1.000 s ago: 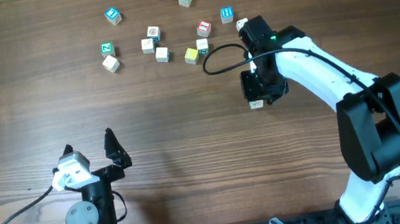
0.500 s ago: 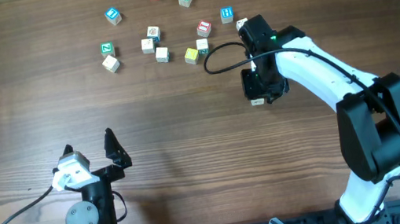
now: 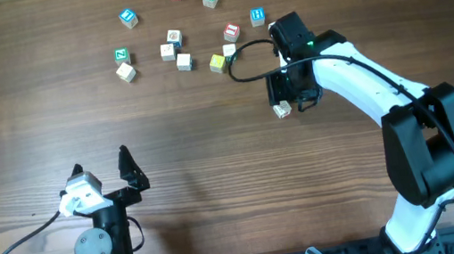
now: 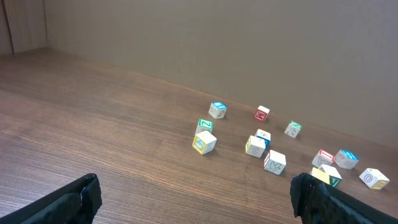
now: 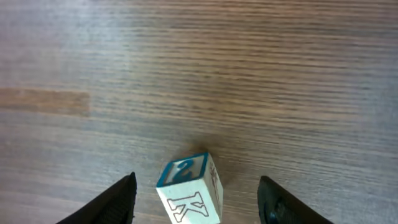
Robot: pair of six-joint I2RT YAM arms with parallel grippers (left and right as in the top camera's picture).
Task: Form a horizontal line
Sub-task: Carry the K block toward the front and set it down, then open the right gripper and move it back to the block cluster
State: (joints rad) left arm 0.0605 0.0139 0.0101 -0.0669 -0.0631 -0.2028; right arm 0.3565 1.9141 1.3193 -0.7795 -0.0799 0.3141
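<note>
Letter cube [image 5: 189, 190] lies skewed, apart from scattered cubes [image 3: 184, 60].

Soft, even light falls on the table [image 3: 212, 147], so it looks bright with no glare. Shadows are small and faint. The cube [image 5: 189, 196] between the right jaws throws a little dark shadow just past it. Far ahead of those jaws the wood still shows its grain. The left jaws are dark, fuzzy shapes, but the table ahead of them looks sharp.

Scattered cubes [image 3: 217, 63] crowd far side; lone cube [image 3: 282, 111] right of centre; table [image 3: 216, 174] near half free.
</note>
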